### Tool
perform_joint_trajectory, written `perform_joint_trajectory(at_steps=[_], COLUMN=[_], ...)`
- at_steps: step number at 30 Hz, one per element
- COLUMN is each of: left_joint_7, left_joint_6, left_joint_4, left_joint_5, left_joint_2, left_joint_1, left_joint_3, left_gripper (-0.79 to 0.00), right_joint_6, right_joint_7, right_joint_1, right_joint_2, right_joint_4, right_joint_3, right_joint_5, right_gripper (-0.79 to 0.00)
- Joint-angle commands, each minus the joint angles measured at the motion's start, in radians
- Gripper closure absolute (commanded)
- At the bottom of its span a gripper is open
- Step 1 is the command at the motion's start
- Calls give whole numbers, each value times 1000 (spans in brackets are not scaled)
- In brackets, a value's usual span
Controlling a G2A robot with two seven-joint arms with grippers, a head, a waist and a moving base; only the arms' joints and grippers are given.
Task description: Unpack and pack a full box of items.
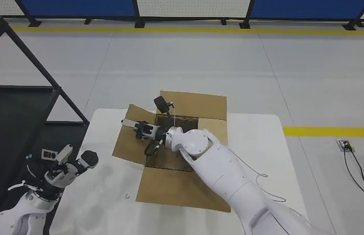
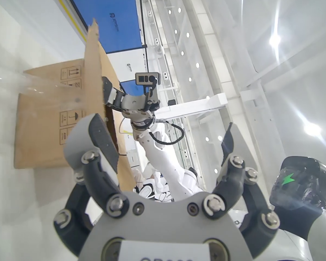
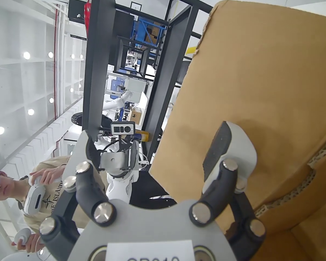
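Note:
An open cardboard box [image 1: 194, 106] stands in the middle of the white table [image 1: 100, 200], its flaps spread outward. My right gripper [image 1: 130, 124] is open over the box's left flap [image 1: 124, 144]. In the right wrist view, one finger [image 3: 228, 148] of my right gripper [image 3: 154, 148] lies against the cardboard flap [image 3: 255, 88] with nothing between the fingers. My left gripper [image 1: 60, 154] is off the table's left edge, open and empty [image 2: 163, 139], facing the box [image 2: 43, 126] and the right gripper [image 2: 111, 96]. A dark camera on my right gripper [image 1: 163, 105] sits at the box's back left corner. My arm hides most of the box's inside.
A black metal frame [image 1: 35, 76] stands to the left of the table. A small hook-shaped thing [image 1: 128, 195] lies on the table in front of the box. The front flap [image 1: 176, 191] sticks out above the table.

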Motion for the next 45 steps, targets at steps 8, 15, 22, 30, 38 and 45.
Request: perform_joint_trajectory(at_steps=[8,15,22,30,38,45], left_joint_7=[92,120,126,124,128,129], left_joint_6=[-31,-22,-34,-49,-54,-72], left_joint_4=[61,128,193,219,251,233], left_joint_5=[93,118,135,143,156,139], left_joint_2=[-6,-11,-10,-10,-9,-7], left_joint_1=[-63,-123,-160,-165,-176,-159], left_joint_3=[106,182,209,228,241,235], left_gripper=[-785,-785,-785,-785,-785,-785], right_joint_6=[-59,-100,-224,-387,-389,-346], right_joint_7=[13,33,22,49,84,139], right_joint_1=[15,26,31,12,-30,-75], right_joint_2=[-39,-51,-46,4,60,101], right_joint_4=[94,119,115,87,22,-70], right_joint_3=[11,22,52,128,194,247], right_joint_5=[35,24,21,40,24,16], right_gripper=[-785,-785,-785,-785,-785,-785])
